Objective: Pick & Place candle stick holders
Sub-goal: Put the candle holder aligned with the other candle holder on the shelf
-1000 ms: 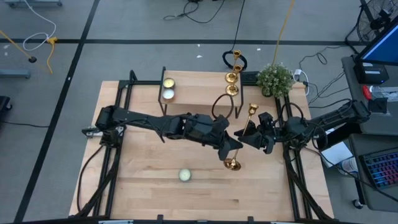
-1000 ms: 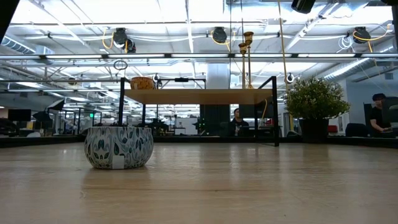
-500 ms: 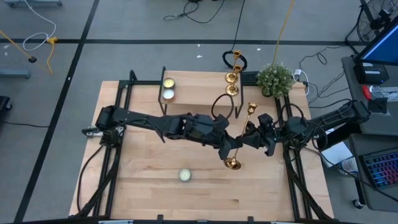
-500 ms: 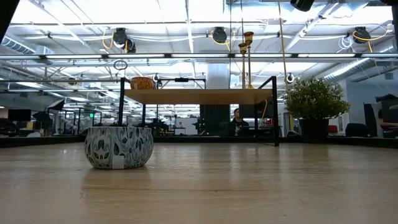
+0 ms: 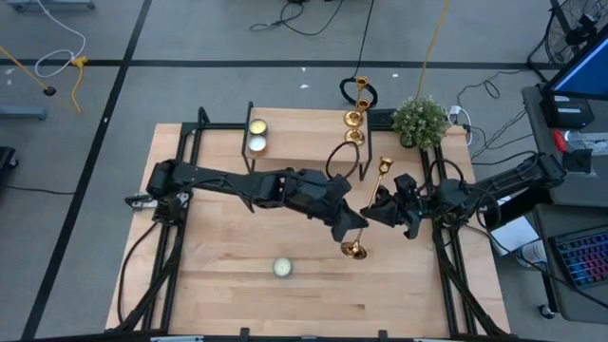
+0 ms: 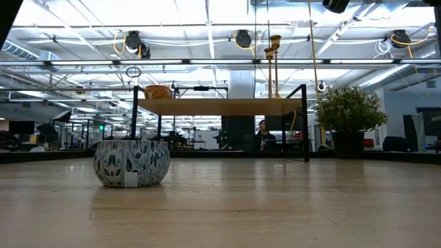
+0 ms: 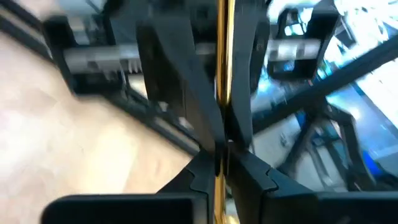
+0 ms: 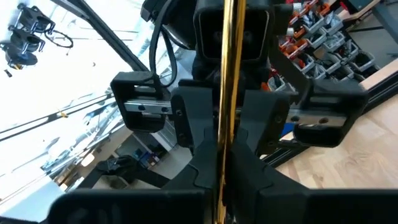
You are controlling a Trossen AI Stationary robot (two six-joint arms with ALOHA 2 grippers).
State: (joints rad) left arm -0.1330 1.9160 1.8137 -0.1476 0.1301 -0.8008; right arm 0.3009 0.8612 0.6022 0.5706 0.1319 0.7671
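Both grippers meet over the middle of the wooden table (image 5: pixel 228 285) on one gold candle stick holder (image 5: pixel 369 211), which hangs tilted in the air between them. The right gripper (image 5: pixel 380 201), coming in from three o'clock, has its two dark fingers (image 8: pixel 258 171) pressed together on the thin stem, around its middle, well below the small cup top that points toward twelve o'clock. The left gripper (image 5: pixel 353 226), reaching in from nine o'clock, has its fingers (image 7: pixel 245 168) closed around the same stem lower down, just above the round flared base, which sits at about six o'clock of the pair. In each wrist view the bright gold stem runs straight up between that arm's own fingers, with the other gripper clamped on it farther along. Two more candle stick holders (image 5: pixel 357 114) stand upright on the raised wooden shelf (image 5: pixel 299 142) at the table's twelve o'clock side, close together near its right end. Two tealight discs (image 5: pixel 256 135) sit on the shelf toward its left end. A round patterned tin (image 6: pixel 131 163) rests on the table at about seven o'clock of the grippers, well apart from them. A small potted plant (image 5: pixel 419 121) stands at the one o'clock corner, just beside the shelf.
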